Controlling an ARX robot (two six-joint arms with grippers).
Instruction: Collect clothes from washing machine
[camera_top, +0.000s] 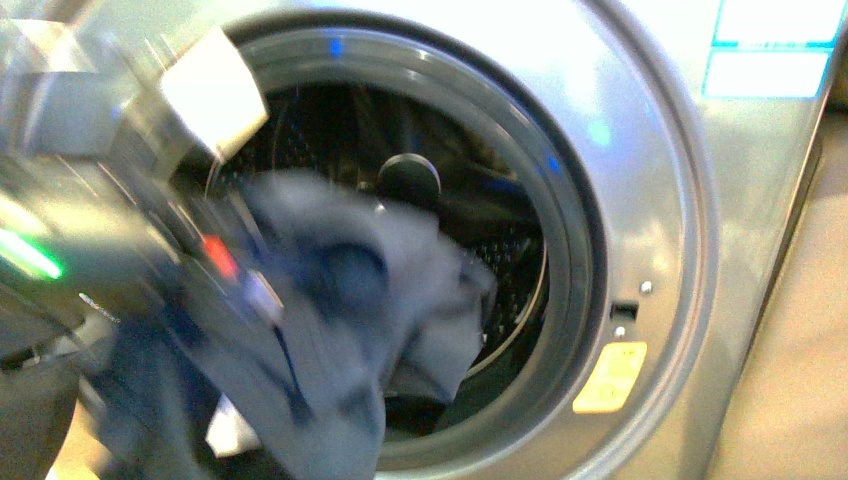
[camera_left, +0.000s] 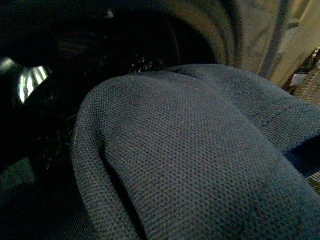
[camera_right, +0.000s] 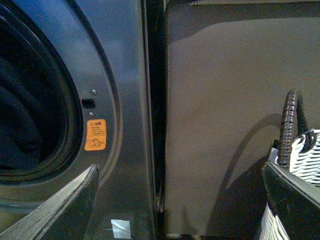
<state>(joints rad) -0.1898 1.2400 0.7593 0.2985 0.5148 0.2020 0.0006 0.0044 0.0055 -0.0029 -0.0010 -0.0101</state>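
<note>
The clothes (camera_top: 350, 290) hang half out of the washing machine's (camera_top: 660, 200) mouth, draped over my left gripper (camera_top: 225, 270) (too blurred and buried to tell whether it is clamped on them). If my hold is thin, the fabric can slide off or snag on the rim beyond it. My right gripper (camera_right: 180, 170) stands spread and holds nothing, with the basket (camera_right: 305, 155) just beside it.

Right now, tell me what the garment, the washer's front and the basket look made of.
Garment: soft knit fabric, matte dark blue; a fine mesh-like texture shows close up.
Washer front: grey with a satin metallic sheen, either painted metal or plastic; cannot tell which.
Basket: woven brown wicker, with a white striped cloth lining and a dark twisted handle.
</note>
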